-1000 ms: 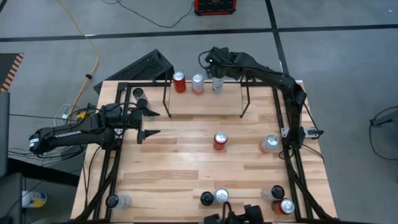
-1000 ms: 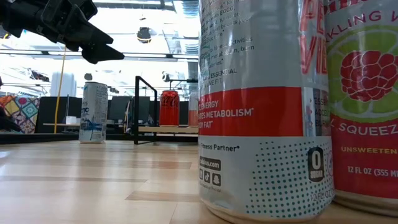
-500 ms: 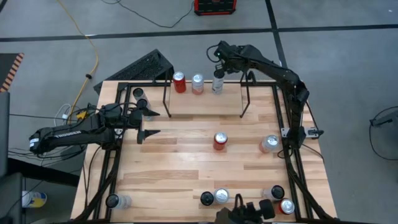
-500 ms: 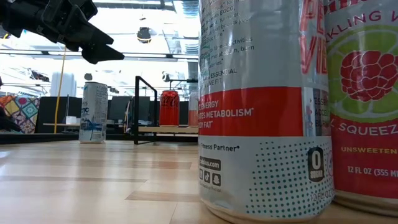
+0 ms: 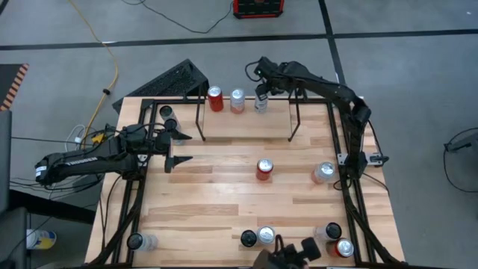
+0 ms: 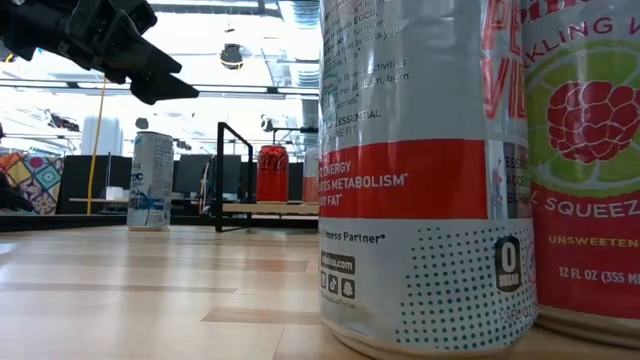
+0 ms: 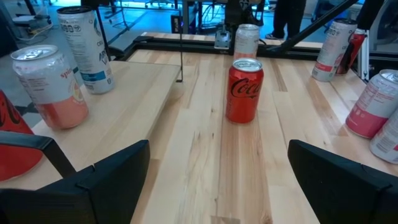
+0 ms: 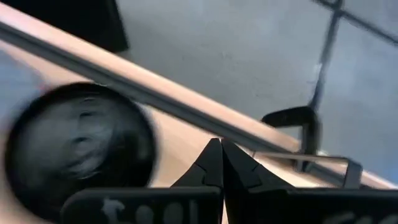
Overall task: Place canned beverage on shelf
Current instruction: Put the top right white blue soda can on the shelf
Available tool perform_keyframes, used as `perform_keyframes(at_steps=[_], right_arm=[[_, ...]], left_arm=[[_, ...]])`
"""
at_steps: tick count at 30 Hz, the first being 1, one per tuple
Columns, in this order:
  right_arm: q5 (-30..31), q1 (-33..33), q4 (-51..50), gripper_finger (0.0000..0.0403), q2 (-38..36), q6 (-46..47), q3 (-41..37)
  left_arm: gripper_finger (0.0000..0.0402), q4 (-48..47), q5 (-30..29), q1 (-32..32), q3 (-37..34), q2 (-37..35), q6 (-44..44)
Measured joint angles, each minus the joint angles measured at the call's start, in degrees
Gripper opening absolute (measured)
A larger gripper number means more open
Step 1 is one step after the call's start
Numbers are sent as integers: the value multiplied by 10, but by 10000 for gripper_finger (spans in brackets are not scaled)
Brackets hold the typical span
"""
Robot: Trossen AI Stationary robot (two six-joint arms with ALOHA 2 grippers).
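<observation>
On the wooden table [image 5: 224, 194], scattered cans, grey concrete floor [image 5: 403, 67] around

red can [image 7: 244, 90] stood up in the middle of the desk [image 7: 205, 168] | pink can [image 7: 51, 87] stood off to one side | two dark fingers [image 7: 102, 180] were wide apart
</observation>
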Motion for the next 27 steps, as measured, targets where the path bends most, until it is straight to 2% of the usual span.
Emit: perform_keyframes(at_steps=[7, 18, 27], right_arm=[[-6, 8, 6, 20, -1, 4, -5], [-50, 29, 13, 19, -1, 31, -5], [-51, 28, 6, 20, -1, 34, -5]], left_arm=[[369, -1, 0, 0, 0, 0, -2], [369, 0, 0, 0, 0, 0, -2], [369, 0, 0, 0, 0, 0, -2]])
